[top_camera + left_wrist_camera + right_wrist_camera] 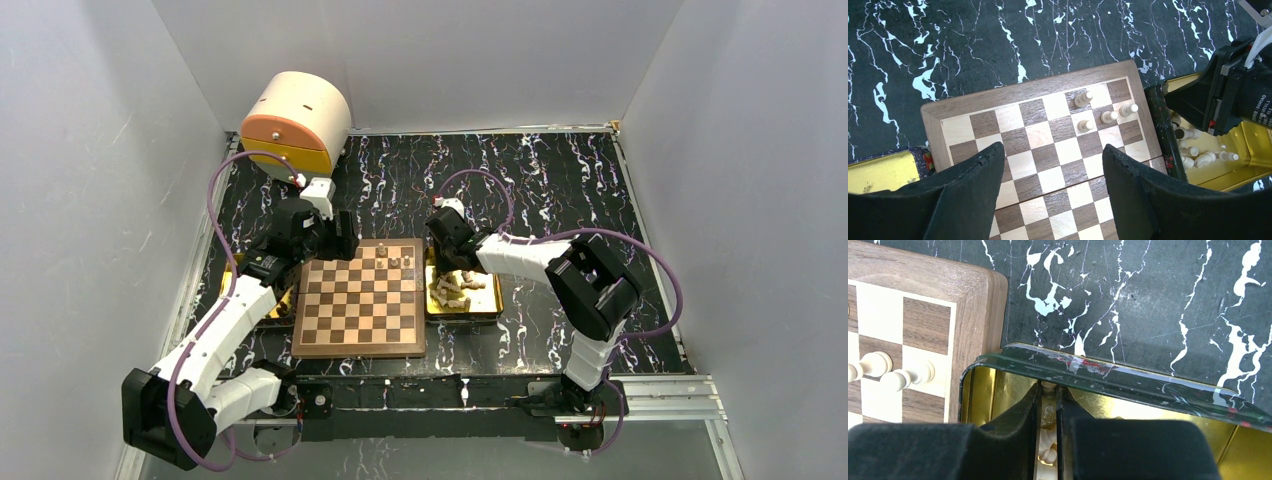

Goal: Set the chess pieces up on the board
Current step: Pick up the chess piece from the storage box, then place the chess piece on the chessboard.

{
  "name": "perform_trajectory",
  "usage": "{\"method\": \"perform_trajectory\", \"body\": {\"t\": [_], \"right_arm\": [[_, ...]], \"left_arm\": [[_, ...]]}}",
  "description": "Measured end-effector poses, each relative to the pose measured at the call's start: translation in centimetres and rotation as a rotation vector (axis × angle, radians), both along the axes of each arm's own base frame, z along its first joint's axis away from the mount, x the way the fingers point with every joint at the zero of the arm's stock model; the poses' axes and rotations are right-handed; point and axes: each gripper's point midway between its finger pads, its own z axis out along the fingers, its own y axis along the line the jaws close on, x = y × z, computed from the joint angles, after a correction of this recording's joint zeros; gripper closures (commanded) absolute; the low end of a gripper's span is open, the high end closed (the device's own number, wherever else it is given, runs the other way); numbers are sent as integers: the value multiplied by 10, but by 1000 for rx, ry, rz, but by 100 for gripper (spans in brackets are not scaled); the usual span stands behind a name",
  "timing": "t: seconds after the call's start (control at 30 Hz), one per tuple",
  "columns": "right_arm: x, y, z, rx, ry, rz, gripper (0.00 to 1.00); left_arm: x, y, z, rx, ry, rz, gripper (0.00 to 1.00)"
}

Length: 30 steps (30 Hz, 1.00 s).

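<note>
Right gripper (1048, 396) — on piece (1048, 386) in tray (1148, 378)

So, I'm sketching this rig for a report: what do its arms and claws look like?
The left arm and right arm are white shells with black joints, each trailed by a looping purple cable. The left claw and right claw are black, with broad matte fingers.

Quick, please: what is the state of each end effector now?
Left end effector: open, holding nothing, above the board.
Right end effector: closed on a pale piece in the tray.
</note>
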Motion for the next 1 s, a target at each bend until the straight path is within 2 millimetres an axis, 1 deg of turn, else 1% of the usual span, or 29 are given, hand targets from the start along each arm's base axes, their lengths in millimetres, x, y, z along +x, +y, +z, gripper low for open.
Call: {"method": "perform_trajectory", "body": {"t": [0.17, 0.27, 0.33, 0.4, 0.53, 0.67, 0.73, 0.8, 0.87, 0.93, 1.0], "right_arm": [[-2, -2, -1, -8, 7, 1, 88], [-7, -7, 3, -23, 22, 4, 89], [-12, -10, 12, -23, 26, 12, 89], [-15, -11, 26, -8, 15, 27, 89], [-23, -11, 55, 34, -5, 76, 90], [-40, -4, 70, 87, 29, 166, 90], [-52, 3, 77, 131, 54, 233, 91], [-66, 10, 89, 192, 70, 309, 92], [-79, 16, 103, 256, 79, 377, 92], [-89, 24, 118, 323, 80, 443, 92], [-98, 30, 130, 382, 88, 501, 92]], "left_arm": [[1, 3, 2, 9, -11, 16, 32], [1, 4, 3, 11, -15, 22, 32], [1, 4, 3, 10, -15, 21, 33], [1, 2, 4, 3, -16, 13, 35], [0, -9, 8, -39, -24, -37, 41], [-1, -38, 16, -119, -44, -189, 44], [-3, -59, 16, -176, -39, -307, 45], [-8, -80, 14, -225, -31, -421, 46], [-17, -102, 10, -254, -23, -553, 45], [-30, -120, 6, -254, -34, -690, 42], [-46, -135, 8, -236, -81, -833, 40]]}}
